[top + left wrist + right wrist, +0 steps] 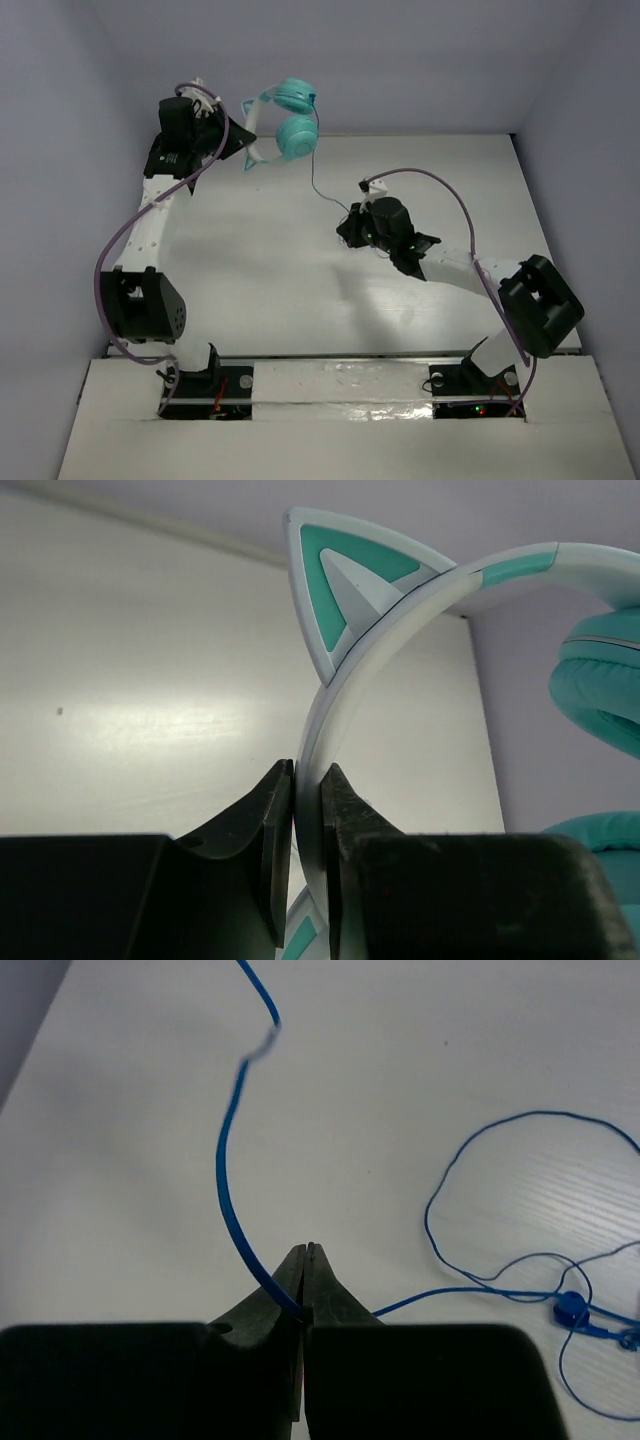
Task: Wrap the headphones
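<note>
The teal headphones [292,122] hang in the air at the back of the table, two round earcups to the right of my left gripper [246,140]. That gripper is shut on the pale headband [330,710], just below a cat-ear point [345,585]. A thin dark-blue cord [314,180] drops from the earcups to my right gripper [350,226]. The right gripper [309,1250] is shut on the cord [228,1175], which rises up and away from the jaws. The rest of the cord lies in loose loops [500,1200] on the table at the right.
White table [260,270] with grey walls on three sides. Thick purple robot cables [110,250] arc along both arms. A small blue bead [570,1308] sits on the cord where the loops cross.
</note>
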{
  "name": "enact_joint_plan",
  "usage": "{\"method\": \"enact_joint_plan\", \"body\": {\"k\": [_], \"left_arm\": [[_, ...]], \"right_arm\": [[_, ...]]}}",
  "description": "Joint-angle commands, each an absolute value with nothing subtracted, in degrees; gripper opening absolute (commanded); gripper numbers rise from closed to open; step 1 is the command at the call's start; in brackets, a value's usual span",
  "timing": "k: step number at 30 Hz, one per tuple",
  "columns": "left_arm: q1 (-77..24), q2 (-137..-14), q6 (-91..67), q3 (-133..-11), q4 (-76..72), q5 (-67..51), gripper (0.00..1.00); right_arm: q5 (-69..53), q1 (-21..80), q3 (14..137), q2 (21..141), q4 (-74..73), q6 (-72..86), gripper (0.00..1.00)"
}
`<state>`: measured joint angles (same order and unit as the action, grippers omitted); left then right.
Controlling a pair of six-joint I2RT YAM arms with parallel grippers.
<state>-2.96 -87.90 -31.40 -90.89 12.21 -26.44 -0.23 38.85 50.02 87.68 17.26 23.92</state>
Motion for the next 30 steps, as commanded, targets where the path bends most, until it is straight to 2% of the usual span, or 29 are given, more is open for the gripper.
{"method": "enact_joint_plan", "body": {"k": [1,5,11,17,23,30], "left_arm": [[-1.32,-86.65,-37.53,-88.95,1.32,-28.03,0.0],[0.17,-86.66,-37.35,-86.76,1.06,-29.26,0.0],[1.32,-87.45,-36.92,-85.96,1.58,-30.94,0.0],[-1.31,-85.96,-40.87,-79.1,-4.31,-27.16,0.0],[-5.7,-84.82,-40.62,-72.43,-7.91,-20.93,0.0],[-12.46,-83.94,-36.13,-67.86,-6.24,-5.13,0.0]], "right_arm": [[6.58,40.69,52.65,87.72,10.99,24.79,0.0],[13.53,40.69,55.01,87.71,4.07,24.26,0.0],[15.9,41.84,56.6,88.33,1.51,23.65,0.0],[12.39,47.46,60.28,90.17,0.53,23.2,0.0],[15.11,54.66,66.79,92.82,-5.0,21.8,0.0],[15.91,59.49,73.81,88.34,-15.98,18.9,0.0]]}}
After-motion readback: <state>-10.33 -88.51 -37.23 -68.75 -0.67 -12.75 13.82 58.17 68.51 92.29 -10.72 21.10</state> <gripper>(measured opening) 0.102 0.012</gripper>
